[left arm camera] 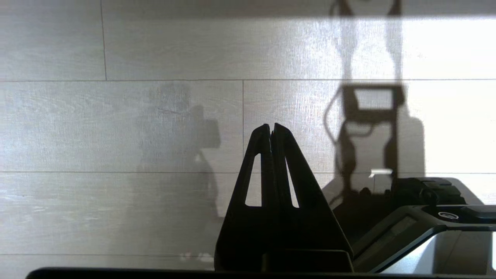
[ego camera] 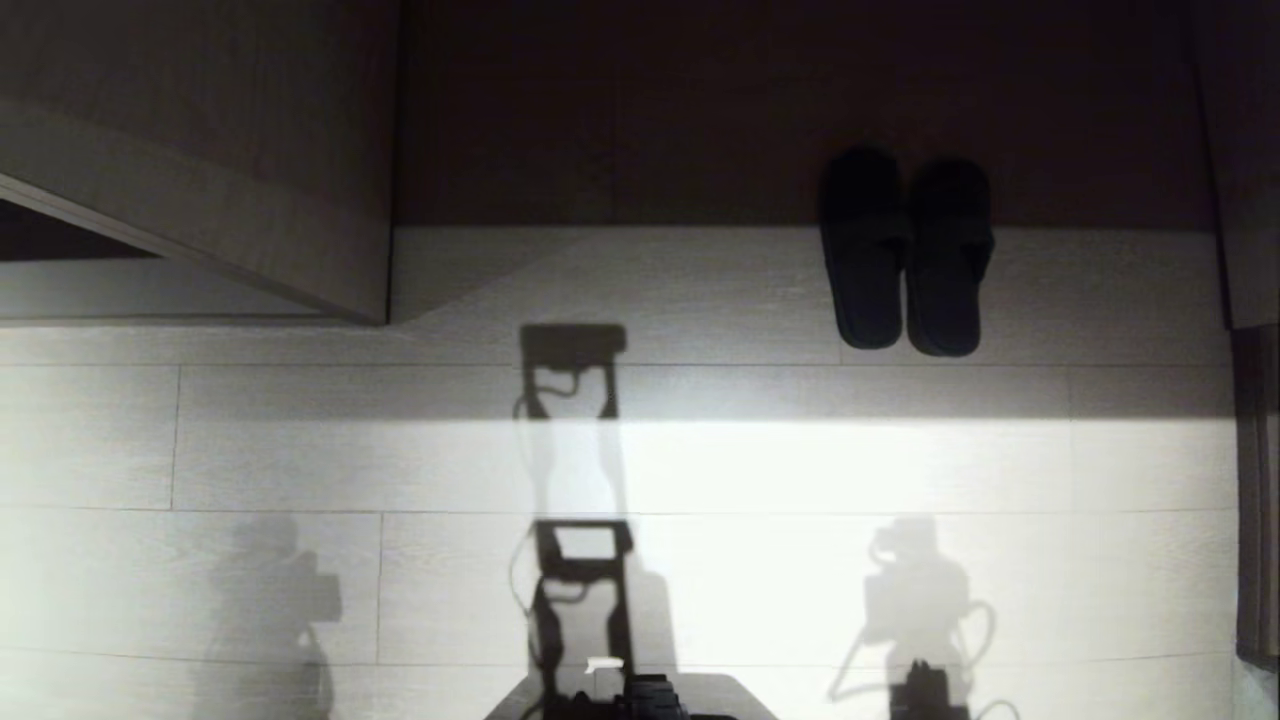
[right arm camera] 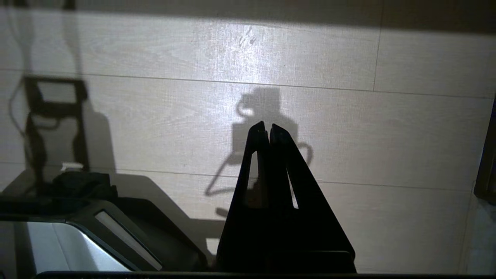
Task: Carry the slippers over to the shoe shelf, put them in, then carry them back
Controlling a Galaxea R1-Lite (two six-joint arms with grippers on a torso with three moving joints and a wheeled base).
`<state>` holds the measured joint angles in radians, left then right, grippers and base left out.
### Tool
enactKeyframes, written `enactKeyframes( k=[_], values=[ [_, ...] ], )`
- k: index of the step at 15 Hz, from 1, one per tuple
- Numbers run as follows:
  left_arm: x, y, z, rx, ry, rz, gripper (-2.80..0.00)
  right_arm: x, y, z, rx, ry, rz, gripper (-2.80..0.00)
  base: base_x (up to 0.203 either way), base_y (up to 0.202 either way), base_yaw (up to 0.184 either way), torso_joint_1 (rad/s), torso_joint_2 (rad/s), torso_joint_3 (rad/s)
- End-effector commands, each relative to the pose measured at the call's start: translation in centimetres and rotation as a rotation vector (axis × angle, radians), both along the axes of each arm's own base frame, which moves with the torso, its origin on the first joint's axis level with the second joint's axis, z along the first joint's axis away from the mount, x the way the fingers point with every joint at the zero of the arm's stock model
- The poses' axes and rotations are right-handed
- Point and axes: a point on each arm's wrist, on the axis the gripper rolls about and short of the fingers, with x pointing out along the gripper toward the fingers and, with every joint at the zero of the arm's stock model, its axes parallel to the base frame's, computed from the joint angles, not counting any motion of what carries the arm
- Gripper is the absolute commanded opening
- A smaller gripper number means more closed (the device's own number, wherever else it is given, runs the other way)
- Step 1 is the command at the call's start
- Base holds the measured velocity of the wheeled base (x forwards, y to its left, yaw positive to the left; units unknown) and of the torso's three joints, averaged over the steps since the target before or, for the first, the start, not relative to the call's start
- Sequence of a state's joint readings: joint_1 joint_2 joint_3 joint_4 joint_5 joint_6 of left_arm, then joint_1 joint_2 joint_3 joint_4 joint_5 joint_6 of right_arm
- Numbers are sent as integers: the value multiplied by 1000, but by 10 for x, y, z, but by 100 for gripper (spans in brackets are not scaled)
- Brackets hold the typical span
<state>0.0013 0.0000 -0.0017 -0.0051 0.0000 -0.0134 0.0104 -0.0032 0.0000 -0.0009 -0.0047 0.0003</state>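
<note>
Head view: pale plank floor (ego camera: 300, 440), a bright band of light across it. Far left, a pale wood cabinet (ego camera: 200, 150) overhangs the floor. Slippers (ego camera: 905, 255) lie as a pair side by side, touching, toes toward the dark recess at the far wall, heels on the pale boards. Robot base (ego camera: 640, 700) sits at the near edge, its shadow stretching ahead over the floor.

Left wrist view: left claw (left arm camera: 271, 128) clenched, tips together, empty, hanging over bare floor beside the base. Slippers lie well ahead of it and off to its right, outside this view.

Right wrist view: right claw (right arm camera: 267, 127) clenched, tips together, empty, over bare floor with its own shadow just beyond the tips. Slippers lie well ahead of it, outside this view.
</note>
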Motion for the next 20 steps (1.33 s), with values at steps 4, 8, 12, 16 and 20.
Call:
enactKeyframes(
  k=[4, 8, 12, 16, 20],
  values=[
    [0, 0, 0, 0, 1, 0, -280, 0, 0, 0, 1, 3, 0, -280, 0, 0, 0, 3, 2, 203],
    [0, 0, 0, 0, 2, 0, -280, 0, 0, 0, 1, 3, 0, -280, 0, 0, 0, 5, 2, 201],
    [0, 0, 0, 0, 2, 0, -280, 0, 0, 0, 0, 3, 0, -280, 0, 0, 0, 3, 3, 201],
    [0, 0, 0, 0, 2, 0, -280, 0, 0, 0, 1, 3, 0, -280, 0, 0, 0, 2, 2, 205],
    [0, 0, 0, 0, 2, 0, -280, 0, 0, 0, 0, 3, 0, -280, 0, 0, 0, 5, 4, 200]
  ],
)
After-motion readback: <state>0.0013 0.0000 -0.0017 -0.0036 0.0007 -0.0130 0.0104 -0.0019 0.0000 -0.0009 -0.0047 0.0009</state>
